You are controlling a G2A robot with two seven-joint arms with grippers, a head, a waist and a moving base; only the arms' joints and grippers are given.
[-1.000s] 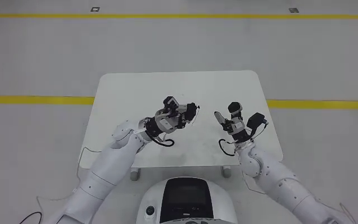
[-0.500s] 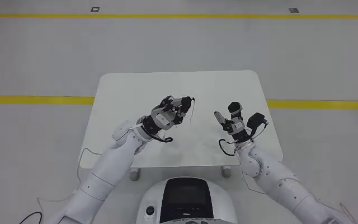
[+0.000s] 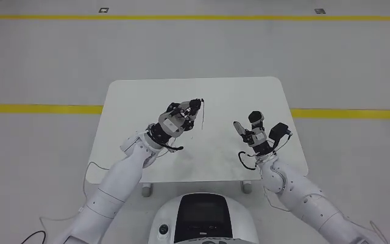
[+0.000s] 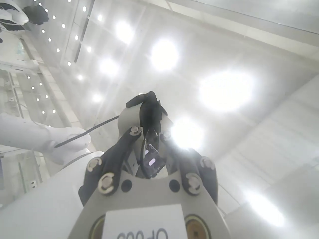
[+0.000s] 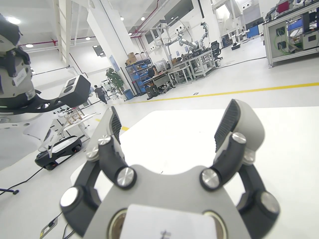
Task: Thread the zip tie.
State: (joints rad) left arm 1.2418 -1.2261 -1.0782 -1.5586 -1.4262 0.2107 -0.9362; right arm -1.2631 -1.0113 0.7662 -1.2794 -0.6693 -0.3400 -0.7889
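A thin black zip tie [image 3: 202, 113] is held above the middle of the white table [image 3: 244, 91]. My left gripper [image 3: 194, 108] is shut on it. In the left wrist view this gripper [image 4: 149, 108] points up at the ceiling, and the tie's strap [image 4: 84, 131] sticks out sideways from the closed fingers. My right gripper [image 3: 245, 122] hovers over the table's right half, a short way from the tie. It stands open [image 5: 172, 123] with nothing between its ribbed pads [image 5: 228, 120]. The left gripper [image 5: 12, 75] shows at the edge of the right wrist view.
The bare tabletop [image 5: 286, 125] stretches ahead of the right gripper. Yellow floor lines [image 3: 341, 113] run past the table. Workbenches and shelves [image 5: 189, 60] stand far off in the hall.
My left gripper has shifted left and farther from the robot, turning upward with the zip tie, which now stands more upright in the top view. The right arm has stayed still.
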